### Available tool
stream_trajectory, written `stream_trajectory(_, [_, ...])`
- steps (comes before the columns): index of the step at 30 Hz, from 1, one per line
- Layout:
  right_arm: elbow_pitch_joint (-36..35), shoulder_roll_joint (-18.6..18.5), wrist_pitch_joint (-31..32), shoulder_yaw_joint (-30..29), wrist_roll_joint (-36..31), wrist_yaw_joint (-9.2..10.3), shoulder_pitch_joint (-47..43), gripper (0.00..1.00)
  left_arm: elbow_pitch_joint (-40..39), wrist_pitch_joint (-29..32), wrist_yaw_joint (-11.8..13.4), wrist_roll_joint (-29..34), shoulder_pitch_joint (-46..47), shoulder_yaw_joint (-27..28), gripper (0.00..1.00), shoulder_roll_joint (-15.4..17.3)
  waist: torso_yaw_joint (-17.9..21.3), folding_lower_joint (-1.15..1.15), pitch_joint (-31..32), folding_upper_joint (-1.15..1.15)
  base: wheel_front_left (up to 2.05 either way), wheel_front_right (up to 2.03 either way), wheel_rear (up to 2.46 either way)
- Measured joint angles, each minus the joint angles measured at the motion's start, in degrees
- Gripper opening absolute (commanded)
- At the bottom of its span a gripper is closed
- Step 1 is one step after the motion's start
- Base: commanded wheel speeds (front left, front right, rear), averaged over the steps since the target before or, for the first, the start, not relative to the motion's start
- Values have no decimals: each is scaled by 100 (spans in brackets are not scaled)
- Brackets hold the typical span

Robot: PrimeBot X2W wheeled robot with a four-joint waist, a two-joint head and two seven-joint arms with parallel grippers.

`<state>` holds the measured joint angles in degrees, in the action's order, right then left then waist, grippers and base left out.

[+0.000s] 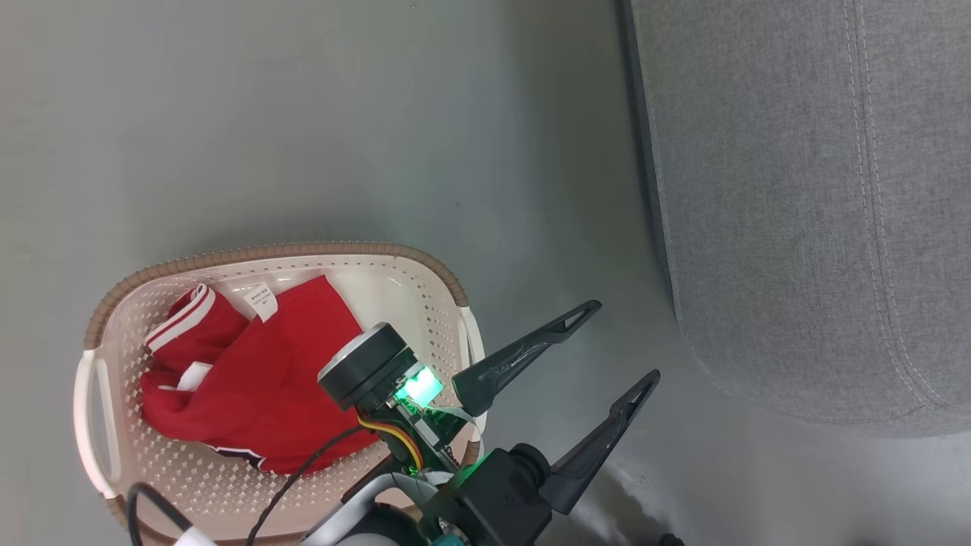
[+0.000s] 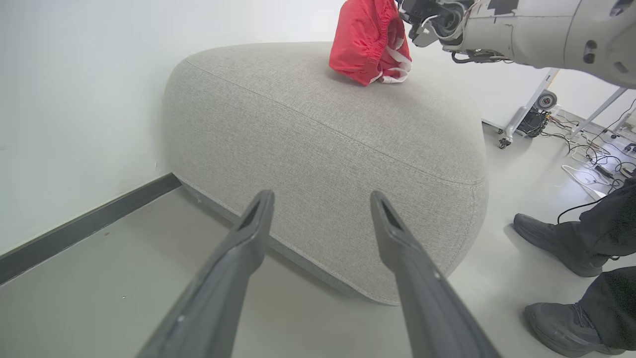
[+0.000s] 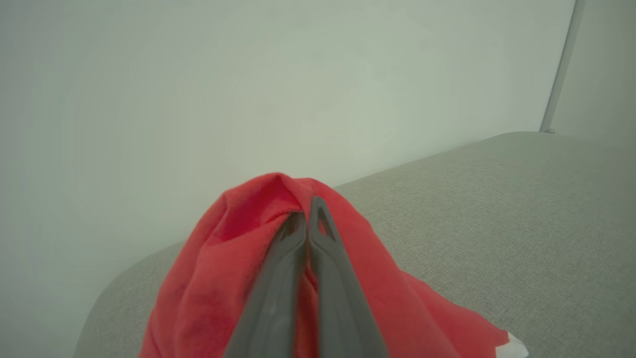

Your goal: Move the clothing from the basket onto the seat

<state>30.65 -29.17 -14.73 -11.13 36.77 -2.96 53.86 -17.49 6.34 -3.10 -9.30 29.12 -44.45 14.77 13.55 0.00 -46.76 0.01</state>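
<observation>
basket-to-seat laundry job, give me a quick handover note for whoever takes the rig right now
Left gripper: open, empty, over the floor between the basket and the seat.
Right gripper: shut on a red garment, held at the seat top, its lower end apparently touching the cushion.
Done: that one garment is across but not released.
Left: release it, then fetch the red clothing lying in the basket.
Note: a person's feet are on the floor near the seat.
</observation>
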Motion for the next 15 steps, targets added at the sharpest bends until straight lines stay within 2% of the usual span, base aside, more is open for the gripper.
stream_trajectory(2, [147,5,0,-31,-1,-8,77,0,31,-49,-3,0,7,-1,100,-8,-4,0,9,0,0,0,0])
stream_trajectory(3, [218,5,0,-45,-2,-9,106,4,68,-69,-32,-1,13,-1,100,-14,-8,0,22,0,0,0,0])
stream_trajectory(4, [266,5,0,-44,-10,-31,113,41,90,-100,-44,-1,13,-2,100,-14,-12,0,39,0,0,0,0])
stream_trajectory(5, [323,5,0,-44,-23,-65,115,54,120,-120,-43,-1,15,-2,100,-20,-18,0,58,0,0,0,0])
stream_trajectory(6, [365,8,0,-43,-64,-66,115,81,154,-155,-43,-1,15,-2,100,-26,-23,0,78,0,0,0,0])
stream_trajectory(7, [401,7,1,-45,-96,-77,115,95,181,-186,-43,-1,15,-3,100,-38,-28,0,102,0,0,0,0])
stream_trajectory(8, [437,4,0,-45,-120,-113,114,100,205,-210,-43,-1,17,-2,100,-54,-34,0,127,0,0,0,0])
stream_trajectory(15, [553,91,1,-18,-328,-168,39,100,423,-467,-42,-30,25,38,100,-160,-84,-1,376,-1,0,0,0])
